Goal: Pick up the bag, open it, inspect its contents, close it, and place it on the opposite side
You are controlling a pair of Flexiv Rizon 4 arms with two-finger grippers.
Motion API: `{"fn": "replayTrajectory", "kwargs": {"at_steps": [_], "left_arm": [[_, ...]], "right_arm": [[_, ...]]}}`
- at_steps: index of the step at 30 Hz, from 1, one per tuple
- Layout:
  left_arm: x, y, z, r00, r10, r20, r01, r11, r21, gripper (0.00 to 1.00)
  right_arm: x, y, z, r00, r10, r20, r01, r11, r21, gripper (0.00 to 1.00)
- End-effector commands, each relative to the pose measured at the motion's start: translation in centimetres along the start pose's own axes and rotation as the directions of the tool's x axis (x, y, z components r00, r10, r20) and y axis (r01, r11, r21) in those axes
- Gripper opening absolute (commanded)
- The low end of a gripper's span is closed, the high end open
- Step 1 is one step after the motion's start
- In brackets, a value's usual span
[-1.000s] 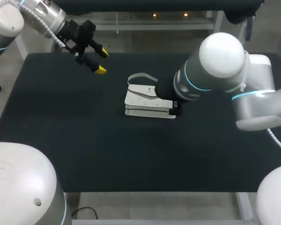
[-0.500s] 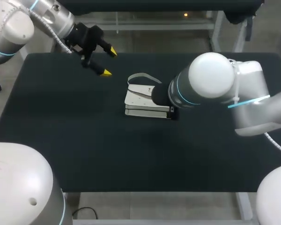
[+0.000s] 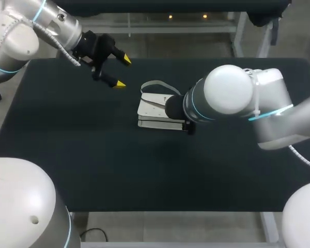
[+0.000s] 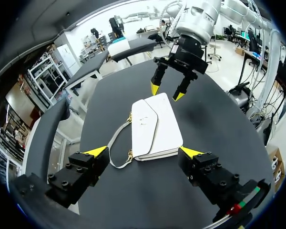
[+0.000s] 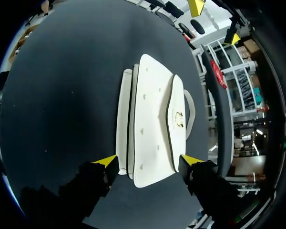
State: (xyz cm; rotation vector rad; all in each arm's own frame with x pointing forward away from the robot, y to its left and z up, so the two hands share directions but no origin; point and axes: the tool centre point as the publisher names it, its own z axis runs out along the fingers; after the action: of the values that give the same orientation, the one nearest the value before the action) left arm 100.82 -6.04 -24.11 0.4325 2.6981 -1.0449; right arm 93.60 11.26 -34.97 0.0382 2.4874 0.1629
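Note:
A white flap bag [image 3: 156, 111] lies flat at the middle of the black table [image 3: 67, 150], its grey strap [image 3: 154, 84] looped out behind it. In the head view my right arm covers the bag's right end and hides its own gripper. From the right wrist, my right gripper [image 5: 148, 160] stands open, its yellow tips on either side of the bag's [image 5: 152, 119] near end, with narrow gaps. My left gripper [image 3: 122, 72] hangs open above the table, back and left of the bag. In the left wrist view the bag [image 4: 155, 126] lies ahead of the left gripper [image 4: 144, 152], and the right gripper [image 4: 167, 92] is at its far end.
The black tabletop [image 4: 133, 200] carries only the bag. My right arm's bulky elbow [image 3: 230, 95] hangs over the table's right middle. The table's back edge [image 3: 160, 59] runs just behind the left gripper.
My left gripper has swung a little to the right, closer to the bag's strap. My right arm's elbow has shifted left, further over the bag's right end.

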Motion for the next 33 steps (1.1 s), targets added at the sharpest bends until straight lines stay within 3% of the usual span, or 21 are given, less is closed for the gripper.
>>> {"fn": "replayTrajectory", "kwargs": {"at_steps": [1,4,18,23,33], "left_arm": [[-0.1,0.3,0.6,1.0,0.027,0.004,-0.027,0.999,0.022,1.0],[-0.1,0.2,0.8,0.999,0.047,0.005,-0.047,0.999,0.026,1.0],[0.3,-0.4,2.0,0.995,0.103,-0.013,-0.103,0.995,0.014,1.0],[0.6,-0.6,2.4,0.992,0.126,-0.02,-0.125,0.992,0.018,1.0],[1.1,-0.9,2.8,0.985,0.166,-0.039,-0.165,0.986,0.036,1.0]], "right_arm": [[0.3,0.1,0.8,1.0,0.006,0.01,-0.006,1.0,-0.002,0.45],[0.3,0.0,1.3,1.0,0.011,0.007,-0.011,1.0,-0.005,0.36],[0.8,-0.2,2.3,1.0,0.017,-0.001,-0.017,1.0,0.003,0.25],[0.9,-0.3,2.3,1.0,0.021,0.001,-0.021,1.0,0.005,0.0],[1.4,-0.1,2.2,1.0,0.027,0.01,-0.027,1.0,-0.004,0.0]]}}
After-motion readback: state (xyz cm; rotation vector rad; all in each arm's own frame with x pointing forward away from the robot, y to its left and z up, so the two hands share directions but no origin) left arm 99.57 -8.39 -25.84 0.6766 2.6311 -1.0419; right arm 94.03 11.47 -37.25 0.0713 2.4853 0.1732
